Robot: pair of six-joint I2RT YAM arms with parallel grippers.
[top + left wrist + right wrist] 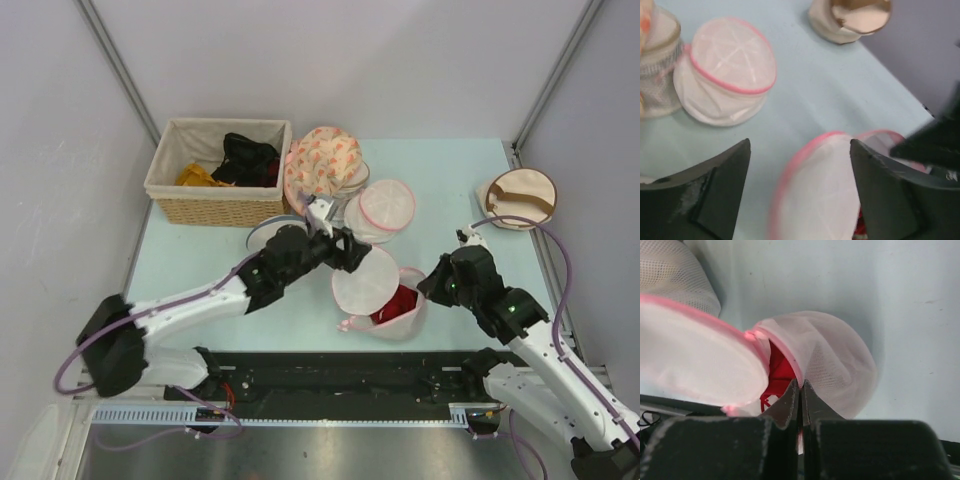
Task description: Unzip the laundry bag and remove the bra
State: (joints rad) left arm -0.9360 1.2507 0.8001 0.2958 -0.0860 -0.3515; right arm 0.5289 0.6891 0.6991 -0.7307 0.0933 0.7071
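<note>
Near the front edge of the table (450, 180), the laundry bag (372, 288) is lying between my 2 arms. Its round lid is standing open, tipped up toward the left. The bra (398, 302) is showing red inside the bowl part. It is sitting in the bag, not out on the table.

I am seeing the right gripper (800, 390) pinching tight on the bag's pink rim, right at the gap where the red is peeking out. Its 2 fingers are pressing together with only the thin rim between them.

The left gripper (800, 147) is hanging wide apart above the open lid, holding nothing. The lid is lying under the space between its fingers, and I cannot tell if they are touching it.

Farther back, a second pouch (387, 205) with a pink rim is sitting beside a peach flowery bag (322, 160). A woven basket (215, 208) is standing at the back left, holding a black garment (248, 158) and a yellow cloth (197, 177). A tan round bag (520, 195) is resting at the far right, well apart from the others.
</note>
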